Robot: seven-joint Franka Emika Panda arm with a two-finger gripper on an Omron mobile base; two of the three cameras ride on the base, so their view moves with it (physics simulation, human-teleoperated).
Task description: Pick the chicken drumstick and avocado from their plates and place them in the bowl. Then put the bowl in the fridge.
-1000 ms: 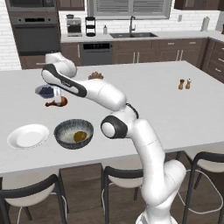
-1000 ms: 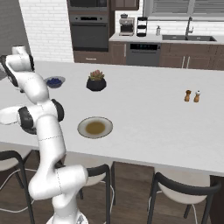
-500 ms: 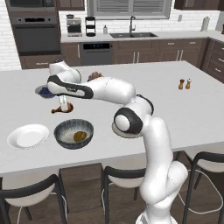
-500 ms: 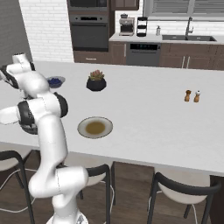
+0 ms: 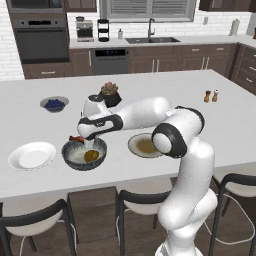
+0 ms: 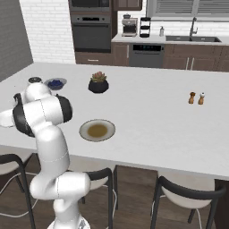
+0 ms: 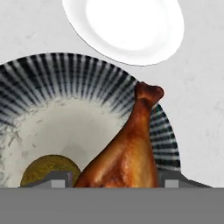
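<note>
Drumstick (image 7: 127,153) glossy brown; bowl (image 7: 87,83) ribbed outside, speckled matt inside; white plate (image 7: 124,26) smooth

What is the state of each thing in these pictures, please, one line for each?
chicken drumstick: held between the jaws, above the bowl, not yet released.
avocado: lying inside the bowl.
bowl: on the counter, holding the avocado.
white plate: empty.
beige-rimmed plate: empty.
gripper: shut on the drumstick.
</note>
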